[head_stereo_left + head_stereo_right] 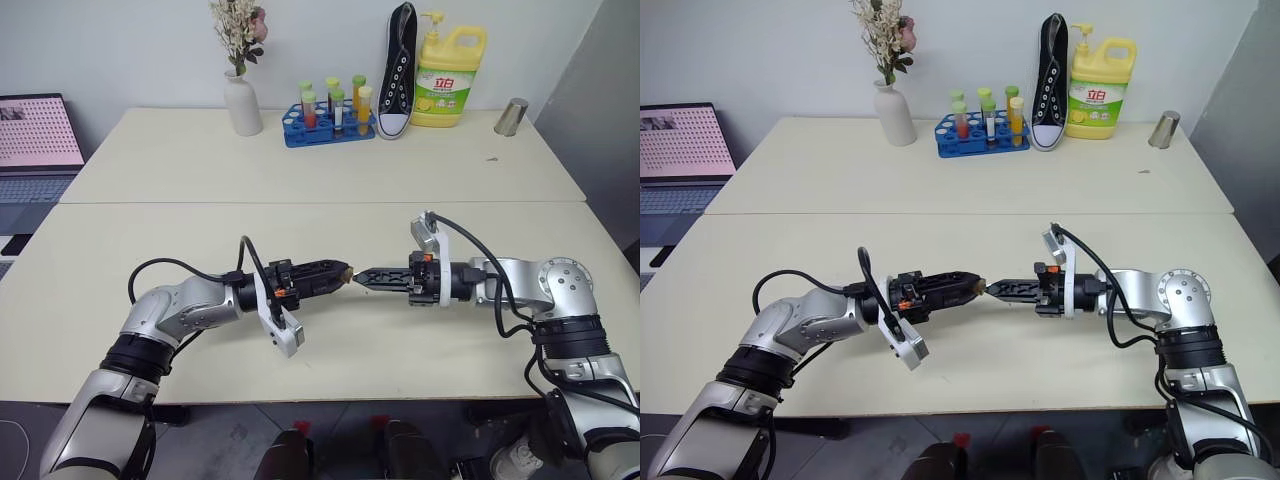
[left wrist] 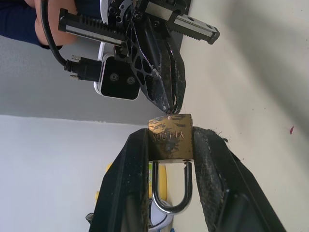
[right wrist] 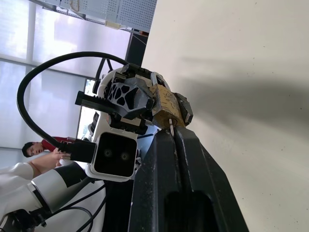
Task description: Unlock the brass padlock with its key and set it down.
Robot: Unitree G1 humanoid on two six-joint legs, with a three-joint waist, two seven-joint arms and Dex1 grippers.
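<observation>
Holding the brass padlock (image 2: 170, 137) in the left end effector (image 1: 338, 274), body pinched flat between the two black fingers (image 2: 126, 183), silver shackle pointing back toward the wrist and still seated. Hanging in the air above the near worktop (image 1: 330, 225), roughly midway between the two arms, keyhole face turned right. Meeting it from the right with the right end effector (image 1: 366, 277), fingers pressed together on the key (image 3: 171, 129), a thin silvery sliver whose tip touches or sits just at the lock's face; cannot tell whether it has entered. Judging the lock small, hard, smooth and light, likely to twist or slip under turning force, so best gripped firmly across the flat brass sides, clear of shackle and keyhole. Judging the key thin, best pinched by its head.
</observation>
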